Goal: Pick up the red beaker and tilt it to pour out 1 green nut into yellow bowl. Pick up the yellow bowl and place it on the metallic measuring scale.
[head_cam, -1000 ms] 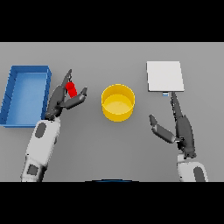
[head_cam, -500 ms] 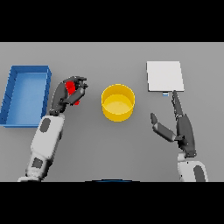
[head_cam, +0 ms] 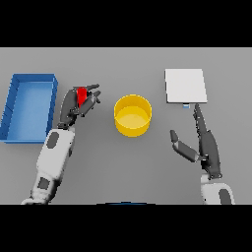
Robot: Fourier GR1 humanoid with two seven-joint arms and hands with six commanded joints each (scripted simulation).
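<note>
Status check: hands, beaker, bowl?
Left hand shut on red beaker. Right hand open, idle. Yellow bowl on table, path clear.

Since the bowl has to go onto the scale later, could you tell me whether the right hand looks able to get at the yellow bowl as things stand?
Probably yes: the right hand is open beside the yellow bowl, with only bare table between them.

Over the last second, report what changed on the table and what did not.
The left hand closed round the red beaker and now grips it, shifted slightly toward the yellow bowl. The bowl, scale, blue tray and open right hand stayed put.
</note>
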